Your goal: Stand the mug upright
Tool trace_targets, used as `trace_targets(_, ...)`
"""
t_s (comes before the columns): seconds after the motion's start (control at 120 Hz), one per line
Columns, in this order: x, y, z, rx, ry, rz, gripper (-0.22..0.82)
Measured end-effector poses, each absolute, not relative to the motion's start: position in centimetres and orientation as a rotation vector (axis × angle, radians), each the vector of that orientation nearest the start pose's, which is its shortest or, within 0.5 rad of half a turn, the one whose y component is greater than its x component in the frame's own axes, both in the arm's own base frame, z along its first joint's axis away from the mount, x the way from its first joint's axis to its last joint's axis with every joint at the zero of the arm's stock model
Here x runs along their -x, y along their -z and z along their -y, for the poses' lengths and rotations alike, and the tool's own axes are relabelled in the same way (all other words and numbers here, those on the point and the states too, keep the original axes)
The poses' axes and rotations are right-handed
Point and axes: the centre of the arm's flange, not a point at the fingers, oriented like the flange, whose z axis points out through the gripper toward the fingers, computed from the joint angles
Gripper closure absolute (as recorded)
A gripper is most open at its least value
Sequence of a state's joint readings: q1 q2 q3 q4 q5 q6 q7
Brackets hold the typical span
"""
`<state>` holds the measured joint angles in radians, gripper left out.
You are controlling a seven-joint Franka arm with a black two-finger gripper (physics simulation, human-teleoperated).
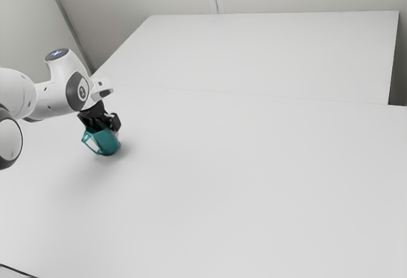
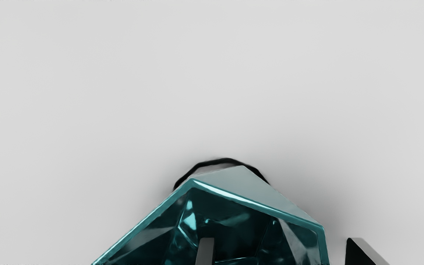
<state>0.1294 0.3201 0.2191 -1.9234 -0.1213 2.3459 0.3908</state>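
Teal mug, found on the table beneath your gripper, near the arm's side of the exterior view. It appears tilted, mouth toward the hand; whether the base bears flat you cannot confirm.

Your gripper stands wide, with nothing clamped. One finger reaches into the mouth and the other finger stands outside, the wall between them. That placement suits a pinch on the wall: closing should give you a hold near the rim, from which the mug can be turned onto its base. Finding of risk: both fingers have slack to take up, so closing may drag or roll the mug before it is secured.

On the views: the exterior view gives you the lean and the handle, which points toward that view's left. From the wrist view you get the faceted inside, the gap between wall and outer finger, and the dark edge of the base beyond the rim.
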Motion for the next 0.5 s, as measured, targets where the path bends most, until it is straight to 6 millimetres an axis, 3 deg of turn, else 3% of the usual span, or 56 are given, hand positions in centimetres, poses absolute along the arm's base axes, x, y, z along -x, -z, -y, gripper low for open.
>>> trace_targets(0.117,-59.9,-36.2,-20.3,3.103,0.230,0.037,0.15)
trace_targets(0.283,-61.0,-42.1,-20.0,3.063,0.312,0.004,0.07)
trace_targets(0.392,-62.0,-48.7,-18.6,3.038,0.351,-0.046,0.04)
trace_targets(0.45,-62.3,-53.5,-15.7,3.041,0.328,-0.099,0.03)
trace_targets(0.5,-61.7,-56.5,-12.8,3.061,0.274,-0.139,0.02)
